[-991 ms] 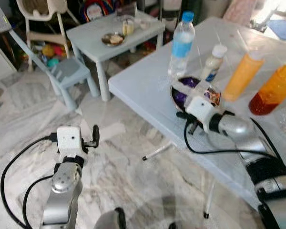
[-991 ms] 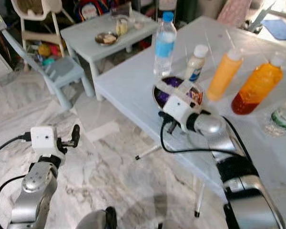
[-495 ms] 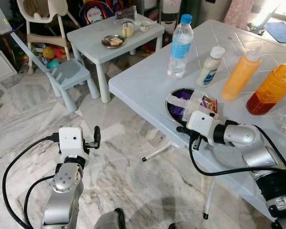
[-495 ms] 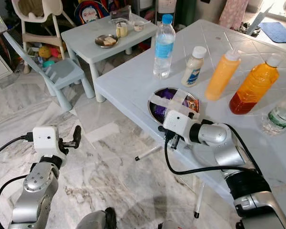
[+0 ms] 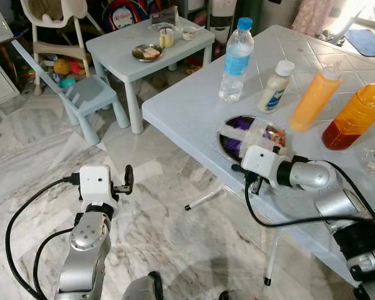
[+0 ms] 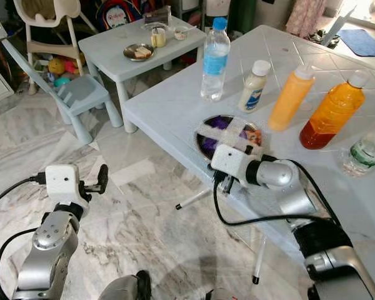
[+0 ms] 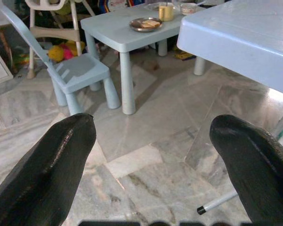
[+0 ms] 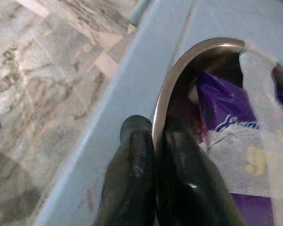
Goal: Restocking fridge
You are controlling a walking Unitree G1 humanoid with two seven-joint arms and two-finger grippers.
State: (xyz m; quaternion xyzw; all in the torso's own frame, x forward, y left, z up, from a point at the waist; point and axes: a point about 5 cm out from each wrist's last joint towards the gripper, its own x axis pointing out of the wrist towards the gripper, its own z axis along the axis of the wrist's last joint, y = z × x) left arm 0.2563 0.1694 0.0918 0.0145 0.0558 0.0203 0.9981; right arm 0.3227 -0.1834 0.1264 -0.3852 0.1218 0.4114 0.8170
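A metal bowl (image 5: pixel 230 139) of purple snack packets, taped over with white strips, sits near the front edge of the pale blue table (image 5: pixel 187 106). My right gripper (image 8: pixel 154 128) is shut on the bowl's near rim (image 8: pixel 179 70), one finger inside and one outside. Behind the bowl stand a water bottle (image 5: pixel 236 59), a small white bottle (image 5: pixel 275 87), an orange squeeze bottle (image 5: pixel 316 99) and an orange juice bottle (image 5: pixel 356 115). My left gripper (image 5: pixel 127 178) hangs open over the marble floor, holding nothing.
A low children's table (image 5: pixel 175 47) with a plate and cups stands at the back left, with a small blue chair (image 5: pixel 90 94) and a high chair (image 5: pixel 56 25) beside it. A clear bottle (image 6: pixel 365 153) sits at the table's right edge.
The view has shifted and sharpened. My right gripper stays shut on the bowl's rim, and the bowl sits slightly nearer the table's front edge. The left arm has hardly moved.
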